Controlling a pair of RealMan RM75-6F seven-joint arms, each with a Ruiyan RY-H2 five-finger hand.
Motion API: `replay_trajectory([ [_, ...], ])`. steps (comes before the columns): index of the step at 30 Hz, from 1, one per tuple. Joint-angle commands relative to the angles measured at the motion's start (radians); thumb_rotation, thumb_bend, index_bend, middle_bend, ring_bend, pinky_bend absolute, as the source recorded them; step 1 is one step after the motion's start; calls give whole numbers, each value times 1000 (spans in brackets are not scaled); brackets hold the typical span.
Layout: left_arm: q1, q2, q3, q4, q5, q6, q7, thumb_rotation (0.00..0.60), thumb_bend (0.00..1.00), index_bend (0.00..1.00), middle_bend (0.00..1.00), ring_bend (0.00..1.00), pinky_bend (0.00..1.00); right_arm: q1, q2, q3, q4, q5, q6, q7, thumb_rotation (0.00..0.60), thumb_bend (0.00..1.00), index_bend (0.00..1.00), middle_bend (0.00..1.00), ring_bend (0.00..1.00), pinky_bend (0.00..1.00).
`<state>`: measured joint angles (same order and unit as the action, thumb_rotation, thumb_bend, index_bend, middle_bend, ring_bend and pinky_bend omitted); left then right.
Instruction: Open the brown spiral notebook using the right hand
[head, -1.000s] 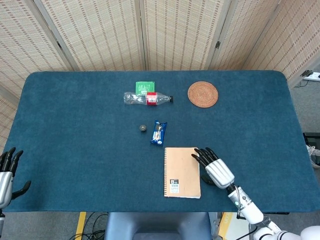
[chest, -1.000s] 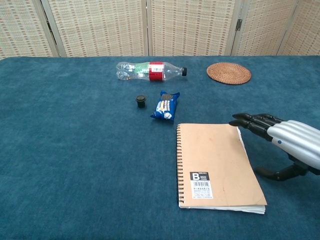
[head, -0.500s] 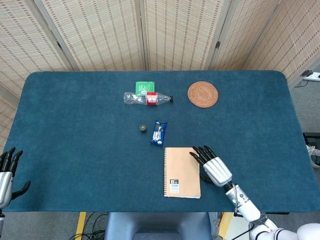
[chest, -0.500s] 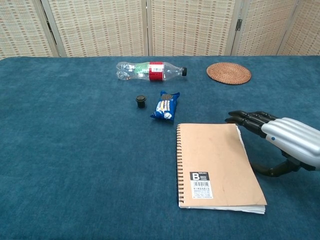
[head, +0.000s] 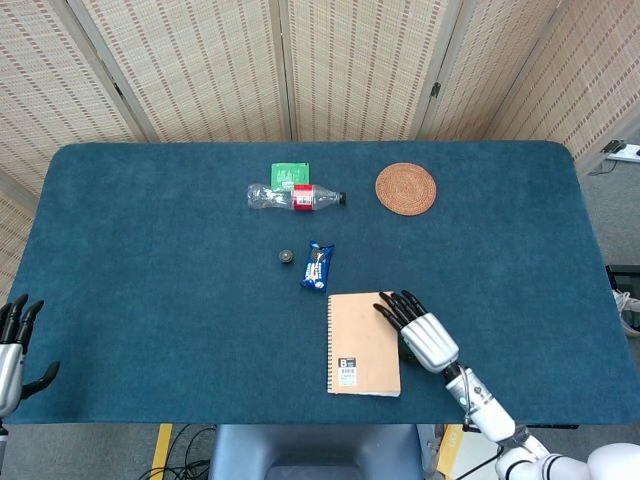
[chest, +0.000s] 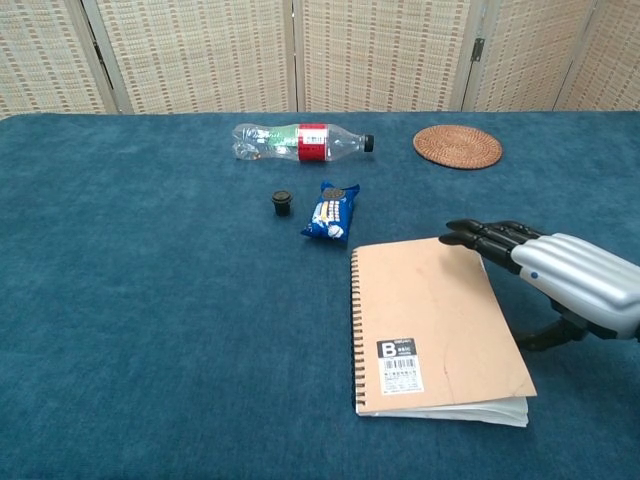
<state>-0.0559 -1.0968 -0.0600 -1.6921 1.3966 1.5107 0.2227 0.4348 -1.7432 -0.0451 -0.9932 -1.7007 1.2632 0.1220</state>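
Note:
The brown spiral notebook (head: 358, 342) lies near the table's front edge, spiral on its left, barcode label low on the cover (chest: 430, 320). My right hand (head: 420, 332) is at its right edge (chest: 565, 285). The dark fingers (chest: 480, 236) stretch over the cover's upper right corner and the thumb sits at the right edge below. The cover's right side is raised a little off the white pages. My left hand (head: 12, 345) hangs at the table's front left corner, fingers apart, holding nothing.
A blue snack pack (head: 317, 266) and a small black cap (head: 286, 256) lie just behind the notebook. Further back are a clear bottle (head: 295, 197) on its side, a green packet (head: 290, 173) and a round woven coaster (head: 405, 188).
My right hand has slid left onto the notebook's right edge. The cover's right side has lifted slightly off the pages. The left hand has stayed put.

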Motion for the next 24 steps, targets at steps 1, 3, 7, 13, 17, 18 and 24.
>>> replay_trajectory([
  [1, 3, -2, -6, -1, -9, 6, 2, 600, 272, 111, 51, 22, 129, 12, -15, 6, 8, -5, 5, 13, 600, 383, 0, 0, 0, 0],
  [3, 11, -5, -19, -9, -35, 21, 7, 600, 272, 111, 51, 22, 129, 25, -29, 12, 14, -8, 5, 24, 600, 383, 0, 0, 0, 0],
  [7, 27, 1, -51, -25, -82, 56, -5, 600, 272, 111, 51, 22, 129, 54, -52, 32, 13, -17, 16, 35, 600, 383, 0, 0, 0, 0],
  [13, 44, 25, -65, -28, -88, 75, -63, 600, 272, 111, 51, 22, 129, 101, -51, 69, -43, -31, 38, 11, 600, 383, 0, 0, 0, 0],
  [17, 47, 30, -68, -28, -89, 78, -79, 600, 272, 111, 51, 22, 129, 136, -37, 92, -105, -35, 24, -41, 600, 383, 0, 0, 0, 0],
  [18, 48, 30, -71, -28, -90, 81, -83, 600, 272, 111, 51, 22, 129, 148, -34, 99, -122, -34, 13, -59, 600, 383, 0, 0, 0, 0],
  [24, 46, 34, -79, -21, -100, 69, -111, 600, 272, 111, 51, 22, 129, 203, -59, 135, -157, -17, -30, -88, 600, 322, 0, 0, 0, 0],
])
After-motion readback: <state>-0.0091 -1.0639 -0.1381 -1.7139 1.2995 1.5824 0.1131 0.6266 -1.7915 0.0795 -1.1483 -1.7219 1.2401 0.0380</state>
